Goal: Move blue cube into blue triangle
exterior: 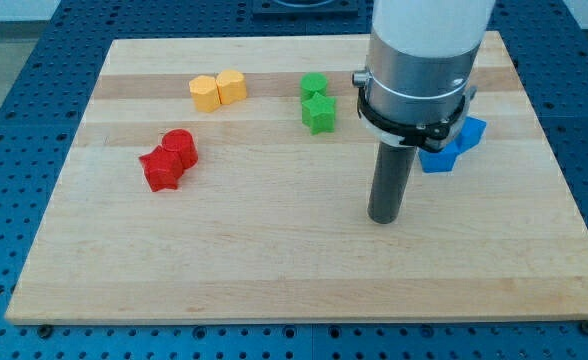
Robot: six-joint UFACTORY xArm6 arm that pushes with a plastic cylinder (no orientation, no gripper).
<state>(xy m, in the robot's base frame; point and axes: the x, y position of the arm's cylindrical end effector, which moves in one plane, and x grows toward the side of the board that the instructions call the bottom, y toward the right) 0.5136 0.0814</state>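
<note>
Two blue blocks lie touching at the view's right, partly hidden behind the arm. The lower one [437,159] is the left of the pair and the upper one [470,132] sits to its right; I cannot tell which is the cube and which the triangle. My tip [383,219] rests on the board below and to the left of the blue pair, a short gap from it.
A green cylinder [313,86] touches a green star [318,114] at top centre. Two yellow blocks [217,89] lie at top left. A red cylinder [180,145] and a red star [160,171] lie at left. The wooden board [274,270] sits on a blue pegboard table.
</note>
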